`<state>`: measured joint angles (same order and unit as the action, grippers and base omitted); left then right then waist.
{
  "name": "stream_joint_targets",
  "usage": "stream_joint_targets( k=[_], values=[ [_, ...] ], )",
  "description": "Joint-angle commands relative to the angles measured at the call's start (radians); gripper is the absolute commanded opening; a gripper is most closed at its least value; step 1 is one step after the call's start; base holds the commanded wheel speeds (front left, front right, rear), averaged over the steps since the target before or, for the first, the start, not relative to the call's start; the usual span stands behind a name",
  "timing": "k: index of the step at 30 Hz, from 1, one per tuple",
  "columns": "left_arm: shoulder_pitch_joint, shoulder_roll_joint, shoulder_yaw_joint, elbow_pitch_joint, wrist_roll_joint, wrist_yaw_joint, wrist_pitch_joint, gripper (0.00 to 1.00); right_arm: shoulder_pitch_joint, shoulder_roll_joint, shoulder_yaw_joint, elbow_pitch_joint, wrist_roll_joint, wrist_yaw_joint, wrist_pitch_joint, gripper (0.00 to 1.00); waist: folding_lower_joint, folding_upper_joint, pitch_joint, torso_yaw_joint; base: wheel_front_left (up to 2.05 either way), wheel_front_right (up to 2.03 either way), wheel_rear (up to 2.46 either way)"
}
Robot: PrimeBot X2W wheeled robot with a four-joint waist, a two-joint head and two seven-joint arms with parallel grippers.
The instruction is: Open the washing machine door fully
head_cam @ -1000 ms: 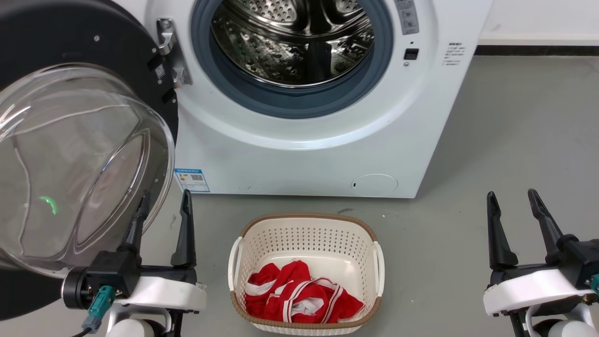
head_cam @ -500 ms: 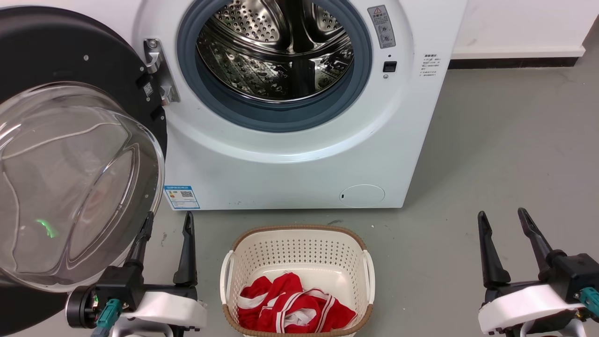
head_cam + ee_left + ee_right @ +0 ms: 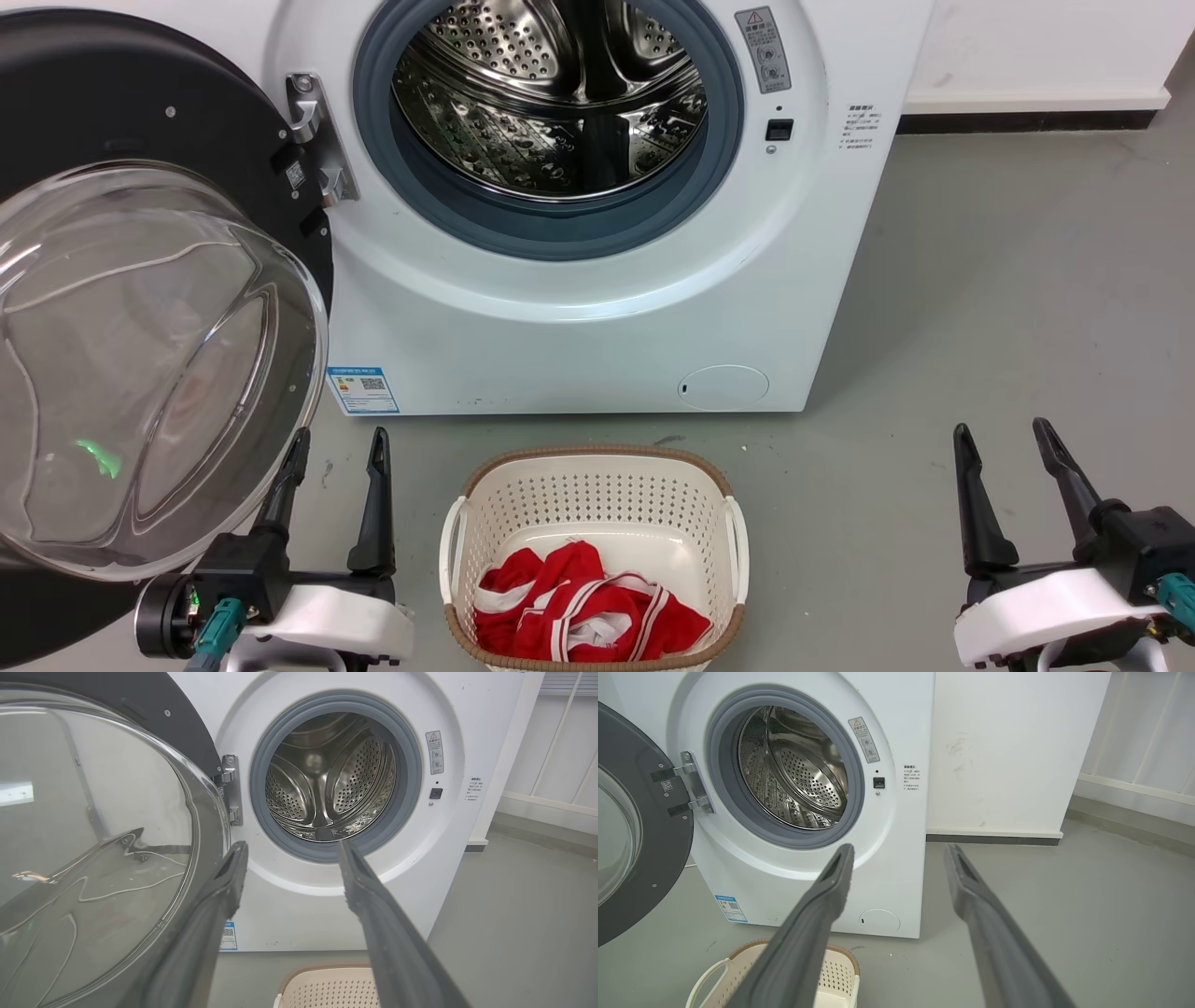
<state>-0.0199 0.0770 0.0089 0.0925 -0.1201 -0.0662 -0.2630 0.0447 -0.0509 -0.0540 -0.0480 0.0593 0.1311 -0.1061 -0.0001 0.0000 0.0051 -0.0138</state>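
Seemingly the job is nearly done: at far left the washing machine door [image 3: 140, 308] stands swung wide on its hinge, the left gripper [image 3: 338, 439] just beside its glass with fingers apart and empty, the steel drum [image 3: 551, 93] bared at upper centre, the right gripper [image 3: 1001, 429] at lower right likewise spread.

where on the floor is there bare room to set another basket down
Widest bare floor lies right of the washing machine, between the basket and the right gripper. A narrow strip runs between machine and basket. The left is crowded: the open door hangs by the left gripper.
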Motion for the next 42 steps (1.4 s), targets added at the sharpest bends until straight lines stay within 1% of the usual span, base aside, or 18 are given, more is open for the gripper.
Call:
stream_joint_targets(
  k=[1,14,15,22,23,26,33,34,42],
  values=[
    [0.002,-0.002,0.002,0.002,-0.002,0.004,-0.002,1.0,-0.002,0.001,0.0,0.002,0.001,-0.001,-0.005,1.0,0.0001,0.0,0.002,0.0,0.0,0.0,0.0],
    [-0.003,-0.003,0.005,0.006,-0.007,0.003,-0.002,1.0,-0.009,0.001,-0.005,0.01,0.008,-0.001,-0.008,1.0,0.0001,0.0,0.004,0.002,0.0,0.0,0.0],
    [-0.001,0.0,0.003,0.005,-0.006,0.003,0.0,0.0,-0.004,0.0,-0.003,0.009,0.003,0.0,-0.001,0.0,0.0001,0.0,0.004,0.002,0.0,0.0,0.0],
    [0.03,-0.003,0.001,0.07,-0.02,0.002,0.011,0.0,0.024,0.001,0.0,0.072,0.018,0.0,0.004,0.0,0.0001,0.0,0.004,0.002,0.0,0.0,0.0],
    [0.022,-0.004,0.009,0.077,-0.082,0.0,0.03,0.0,0.017,0.0,-0.001,0.081,0.085,0.0,0.012,0.0,0.0001,0.0,0.004,0.002,0.0,0.0,0.0],
    [0.017,-0.005,0.013,0.08,-0.142,-0.003,0.045,0.0,0.009,-0.001,-0.002,0.09,0.149,0.0,0.02,0.0,0.0001,0.0,0.003,0.003,0.0,0.0,0.0],
    [0.007,-0.007,0.021,0.084,-0.276,-0.01,0.076,0.0,-0.008,-0.003,-0.006,0.11,0.29,0.0,0.038,0.0,0.0001,0.0,0.003,0.003,0.0,0.0,0.0],
    [0.007,-0.007,0.021,0.084,-0.276,-0.01,0.076,0.0,-0.008,-0.003,-0.006,0.11,0.29,0.0,0.038,0.0,0.0001,0.0,0.003,0.003,0.0,0.0,0.0],
    [-0.004,-0.009,0.029,0.09,-0.415,-0.016,0.11,0.0,-0.026,-0.005,-0.01,0.13,0.437,0.0,0.057,0.0,0.0001,0.0,0.003,0.004,0.0,0.0,0.0]
  ],
)
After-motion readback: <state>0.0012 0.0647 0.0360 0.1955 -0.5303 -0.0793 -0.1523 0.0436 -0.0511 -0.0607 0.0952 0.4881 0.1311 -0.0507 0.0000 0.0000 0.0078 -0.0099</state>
